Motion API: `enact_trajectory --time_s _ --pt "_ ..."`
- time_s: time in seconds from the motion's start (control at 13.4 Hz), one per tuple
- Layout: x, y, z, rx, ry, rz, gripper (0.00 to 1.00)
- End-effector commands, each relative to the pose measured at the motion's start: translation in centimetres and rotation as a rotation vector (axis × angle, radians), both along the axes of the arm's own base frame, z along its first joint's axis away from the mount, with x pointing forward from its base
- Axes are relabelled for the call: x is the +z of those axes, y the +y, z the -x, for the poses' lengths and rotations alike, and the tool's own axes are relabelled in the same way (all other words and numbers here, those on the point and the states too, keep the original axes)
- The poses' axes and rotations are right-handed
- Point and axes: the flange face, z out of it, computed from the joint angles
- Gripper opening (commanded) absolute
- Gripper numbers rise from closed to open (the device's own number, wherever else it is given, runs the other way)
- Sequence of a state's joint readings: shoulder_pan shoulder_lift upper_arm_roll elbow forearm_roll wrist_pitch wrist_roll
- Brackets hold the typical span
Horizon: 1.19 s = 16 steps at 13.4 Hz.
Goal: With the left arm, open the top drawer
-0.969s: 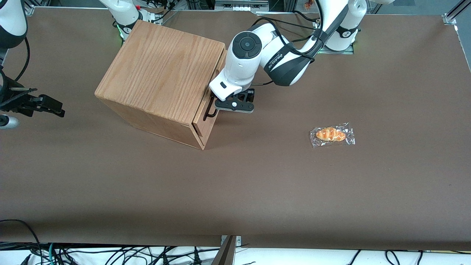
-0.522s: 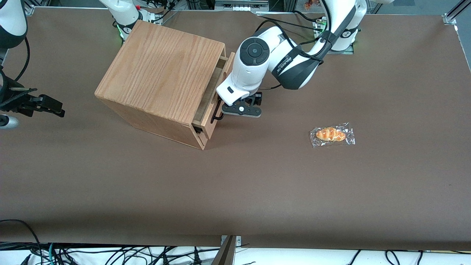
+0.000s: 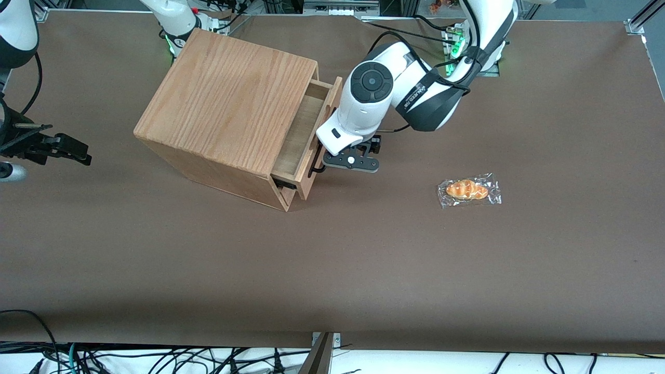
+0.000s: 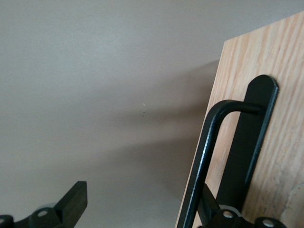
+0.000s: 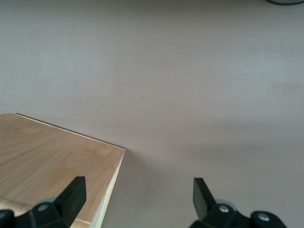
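Observation:
The wooden cabinet [image 3: 228,98] stands on the brown table. Its top drawer [image 3: 306,127] is pulled partly out, and the pale plank inside shows. The long black bar handle [image 3: 315,165] runs along the drawer front [image 4: 280,71]. The white left arm [image 3: 410,88] reaches down in front of the drawer, with its gripper [image 3: 337,157] at the handle. In the left wrist view the gripper [image 4: 141,197] is open, its fingers wide apart. One finger sits between the handle [image 4: 209,137] and the drawer front, hooked on the bar. The other finger [image 4: 71,205] hangs free over the table.
A wrapped croissant [image 3: 468,189] lies on the table toward the working arm's end, nearer the front camera than the gripper. The cabinet's lower drawer front [image 3: 287,196] is closed under the top one. Cables hang at the table's near edge [image 3: 156,358].
The top drawer has slid out of the cabinet, from nearly closed to partly open. The gripper and wrist moved with the handle away from the cabinet.

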<state>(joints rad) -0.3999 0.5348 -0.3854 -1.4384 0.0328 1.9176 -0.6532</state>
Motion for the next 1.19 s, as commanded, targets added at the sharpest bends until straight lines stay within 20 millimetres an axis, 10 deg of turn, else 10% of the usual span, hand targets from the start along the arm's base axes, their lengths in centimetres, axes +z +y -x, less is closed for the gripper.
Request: enact_trajectory --time_s 0.0,1.12 --pt "-0.3 2.7 -2.3 -0.009 -0.021 -0.032 1.00" --pt "1.2 7.3 -4.6 -0.017 -0.002 -0.048 1.00"
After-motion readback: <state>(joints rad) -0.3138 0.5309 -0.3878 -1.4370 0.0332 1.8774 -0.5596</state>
